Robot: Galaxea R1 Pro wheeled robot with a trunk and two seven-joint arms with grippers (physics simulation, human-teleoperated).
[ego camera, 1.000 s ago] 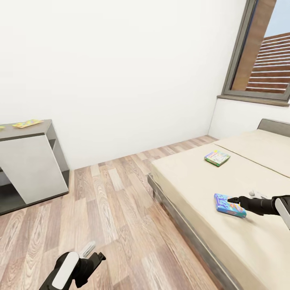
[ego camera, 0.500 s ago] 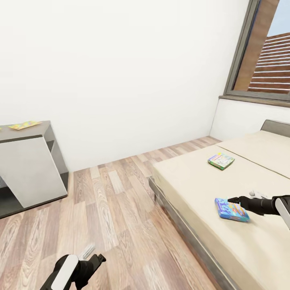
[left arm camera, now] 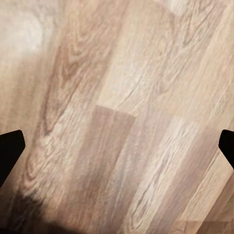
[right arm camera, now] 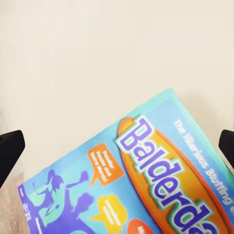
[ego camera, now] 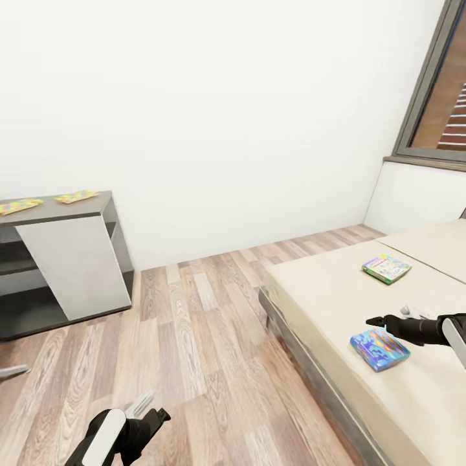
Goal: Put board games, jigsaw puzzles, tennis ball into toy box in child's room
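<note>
A blue board game (ego camera: 380, 348) lies flat on the cream bed (ego camera: 323, 291) near its edge. My right gripper (ego camera: 374, 321) hovers just above that box, open; the right wrist view has the blue cover (right arm camera: 146, 185) below the spread fingertips, untouched. A green-edged board game (ego camera: 386, 268) lies farther back on the bed. Two jigsaw puzzles (ego camera: 77, 196) (ego camera: 18, 206) rest on the dark grey table (ego camera: 65, 213) at the left. My left gripper (ego camera: 150, 410) hangs low over the wooden floor (left arm camera: 117, 122), open and empty. The toy box and tennis ball are out of view.
Wooden floor (ego camera: 194, 323) stretches between the table and the bed's grey frame (ego camera: 291, 343). A white wall runs behind, with a window (ego camera: 440, 110) at the far right. A white cabinet door (ego camera: 74, 268) fronts the table.
The whole view has swung left, so table and bed sit farther right in the picture and a second puzzle shows. The blue box now lies slightly lower under my right gripper. Both grippers stay open.
</note>
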